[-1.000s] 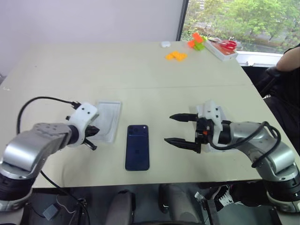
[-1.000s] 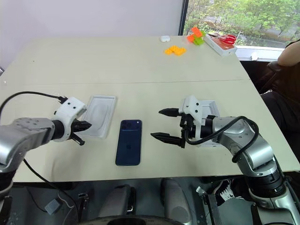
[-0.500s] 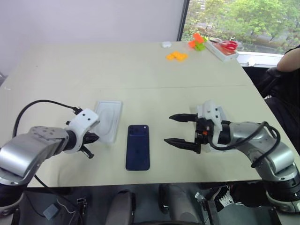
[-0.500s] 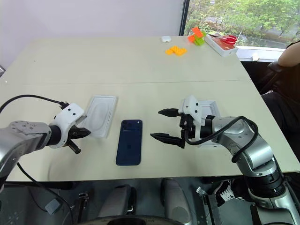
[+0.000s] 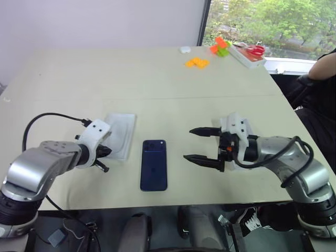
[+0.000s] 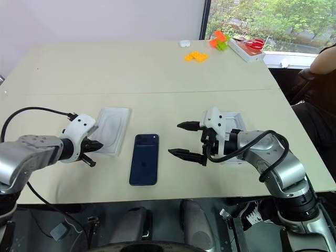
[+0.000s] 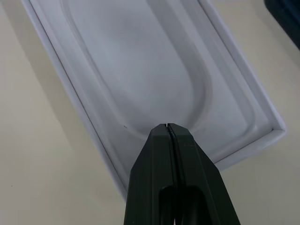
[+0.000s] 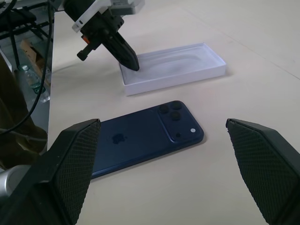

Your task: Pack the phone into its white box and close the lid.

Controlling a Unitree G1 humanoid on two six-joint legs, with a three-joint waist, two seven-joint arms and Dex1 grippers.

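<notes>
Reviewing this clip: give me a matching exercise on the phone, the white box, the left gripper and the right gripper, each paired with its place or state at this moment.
Things:
1. phone
2. white box
3. left gripper
4. right gripper

States:
A. fingers pressed shut, tips at the near end of the recessed tray
B. lying flat on the table, back up, held by nothing
C. wide open beside the phone, holding nothing
D. open-topped with an oblong recess inside, left of the phone

Pairs: 1-B, 2-D, 3-A, 4-C
</notes>
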